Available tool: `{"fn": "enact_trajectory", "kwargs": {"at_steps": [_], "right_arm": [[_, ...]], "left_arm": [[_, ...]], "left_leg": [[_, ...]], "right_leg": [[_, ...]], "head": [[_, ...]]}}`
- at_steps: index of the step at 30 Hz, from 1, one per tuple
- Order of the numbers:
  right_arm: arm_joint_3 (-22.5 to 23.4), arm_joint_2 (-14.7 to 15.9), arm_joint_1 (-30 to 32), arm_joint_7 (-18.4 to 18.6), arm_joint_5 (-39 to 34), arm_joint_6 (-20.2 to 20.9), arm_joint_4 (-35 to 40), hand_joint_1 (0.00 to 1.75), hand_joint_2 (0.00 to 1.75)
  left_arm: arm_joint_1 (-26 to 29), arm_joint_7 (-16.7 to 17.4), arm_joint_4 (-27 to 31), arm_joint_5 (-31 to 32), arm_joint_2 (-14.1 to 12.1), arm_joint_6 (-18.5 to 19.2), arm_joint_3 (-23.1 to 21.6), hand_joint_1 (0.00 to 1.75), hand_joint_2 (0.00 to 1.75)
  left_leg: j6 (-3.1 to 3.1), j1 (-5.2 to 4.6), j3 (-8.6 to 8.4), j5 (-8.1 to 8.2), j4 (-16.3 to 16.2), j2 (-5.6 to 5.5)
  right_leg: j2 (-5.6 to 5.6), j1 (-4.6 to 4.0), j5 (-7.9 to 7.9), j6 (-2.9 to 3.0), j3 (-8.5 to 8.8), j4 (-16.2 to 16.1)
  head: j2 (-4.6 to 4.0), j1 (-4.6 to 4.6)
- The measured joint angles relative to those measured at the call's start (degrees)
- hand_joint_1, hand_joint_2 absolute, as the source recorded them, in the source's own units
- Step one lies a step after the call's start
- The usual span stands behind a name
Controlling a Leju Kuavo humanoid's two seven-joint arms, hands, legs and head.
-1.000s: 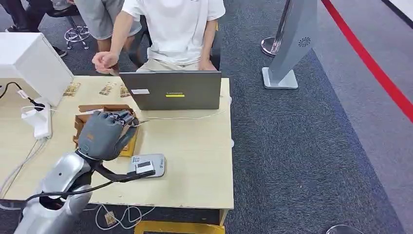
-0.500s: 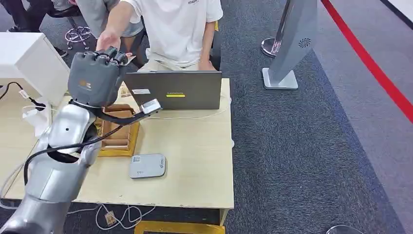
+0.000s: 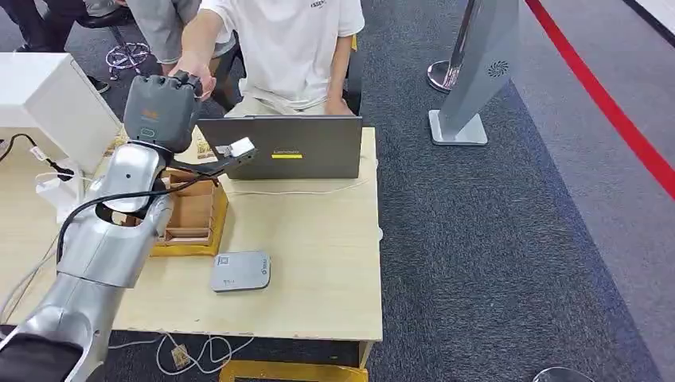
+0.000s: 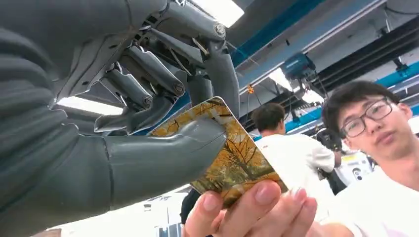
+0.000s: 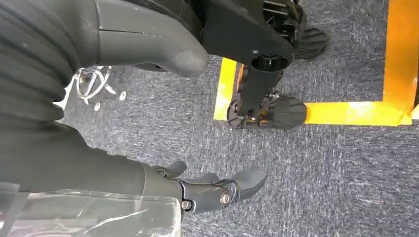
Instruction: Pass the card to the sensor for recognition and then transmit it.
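Above the far left corner of the laptop [image 3: 278,148], left robot hand [image 3: 162,110] raised off the surface [image 3: 318,263], pinching the card [image 4: 225,153] between thumb and fingers, long axis running outward into the person's hand [image 4: 252,210], already touching its free end. Down by the floor, right robot hand [image 5: 217,190] empty, fingers spread. Card itself hidden in the head view; sensor [image 3: 240,271] well back from the laptop.

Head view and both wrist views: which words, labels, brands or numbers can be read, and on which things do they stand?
Nothing can be read for certain.
Laptop lid: a small brand mark and a white sticker, too blurred.
Grey sensor on the table: white labels, too small.
Person's white shirt: small dark print at the chest, illegible.
Left hand: an orange mark on its back, unreadable.
Card: an autumn picture, no text.
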State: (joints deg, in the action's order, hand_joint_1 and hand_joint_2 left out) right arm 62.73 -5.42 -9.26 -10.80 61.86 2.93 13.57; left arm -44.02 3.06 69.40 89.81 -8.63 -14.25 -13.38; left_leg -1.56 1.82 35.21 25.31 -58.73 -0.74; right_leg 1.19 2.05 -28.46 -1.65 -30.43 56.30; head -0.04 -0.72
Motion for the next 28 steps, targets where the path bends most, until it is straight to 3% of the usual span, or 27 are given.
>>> {"fn": "enact_trajectory", "kwargs": {"at_steps": [5, 6, 22, 23, 28], "right_arm": [[-0.02, 0.0, 0.05, 0.15, 0.09, -0.13, -0.02, 0.0, 1.75], [-0.02, 0.0, 0.05, 0.15, 0.09, -0.17, -0.02, 0.0, 1.75], [-0.02, -0.11, 0.14, 0.15, 0.13, -0.76, -0.11, 0.0, 1.75], [-0.02, -0.11, 0.15, 0.15, 0.15, -0.76, -0.11, 0.0, 0.0], [0.0, -0.11, 0.17, -0.11, 0.09, -0.74, -0.11, 0.0, 0.0]], "left_arm": [[-0.95, 0.57, -1.49, 0.0, 0.26, 0.7, 0.11, 1.75, 1.75], [-1.27, 0.57, -1.82, 0.0, 0.42, 0.81, 0.28, 0.0, 1.75], [-1.99, -2.36, -1.25, 0.0, 2.21, 0.79, 2.32, 0.0, 1.75], [-1.87, -2.77, -0.36, 0.0, 2.4, 0.87, 2.38, 0.0, 1.75], [-0.41, -5.25, 4.33, -2.1, 2.91, 0.85, 3.78, 0.0, 1.75]], "left_leg": [[0.0, 0.0, 0.02, 0.0, 0.0, 0.0], [0.0, 0.0, 0.04, 0.0, 0.0, -0.01], [0.0, 0.0, 0.03, -0.01, 0.0, -0.02], [0.0, 0.0, 0.04, -0.01, 0.0, -0.02], [0.0, -0.02, 0.07, 0.0, 0.01, -0.01]], "right_leg": [[0.0, 0.0, 0.0, 0.0, -0.01, 0.0], [0.0, 0.0, 0.0, 0.0, -0.02, 0.0], [-0.02, 0.0, 0.0, 0.0, 0.0, 0.02], [-0.01, 0.0, 0.0, 0.0, 0.0, 0.02], [0.01, 0.0, 0.0, -0.01, 0.02, 0.01]], "head": [[0.0, 0.0], [0.0, 0.0], [0.0, 0.02], [0.0, 0.0], [0.0, 0.07]]}}
